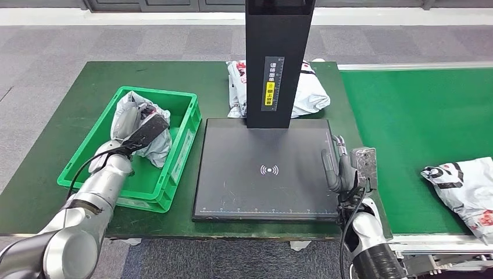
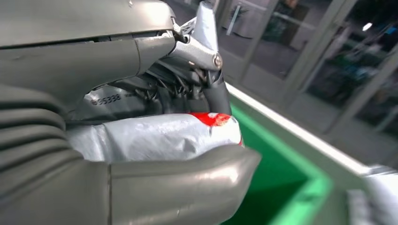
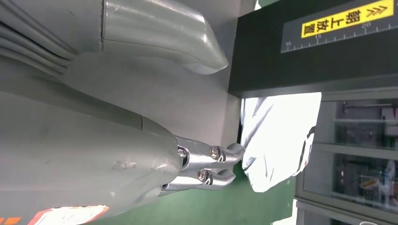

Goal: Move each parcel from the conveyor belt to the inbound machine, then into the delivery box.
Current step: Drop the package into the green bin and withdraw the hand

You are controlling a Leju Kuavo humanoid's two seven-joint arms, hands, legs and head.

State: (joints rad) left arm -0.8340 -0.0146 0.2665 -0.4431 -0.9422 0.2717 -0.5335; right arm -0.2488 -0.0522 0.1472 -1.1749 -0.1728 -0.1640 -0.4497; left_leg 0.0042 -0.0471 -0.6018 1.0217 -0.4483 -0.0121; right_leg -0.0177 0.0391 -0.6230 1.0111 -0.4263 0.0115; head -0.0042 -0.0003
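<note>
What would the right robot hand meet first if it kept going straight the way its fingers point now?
Probably nothing soon: the right robot hand points away from the robot along the scanner plate's right edge. Farther on lies the parcel behind the post, though depth is unclear.

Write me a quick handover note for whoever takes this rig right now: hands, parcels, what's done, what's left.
Left hand: grips a grey parcel inside the green delivery box, not yet released.
Right hand: open, holding nothing, at the right edge of the inbound machine.
Done: that parcel is in the box.
Left: let it go; one parcel on the conveyor belt, at its right end, still needs scanning and boxing. Another parcel lies on the table behind the machine's post.
</note>
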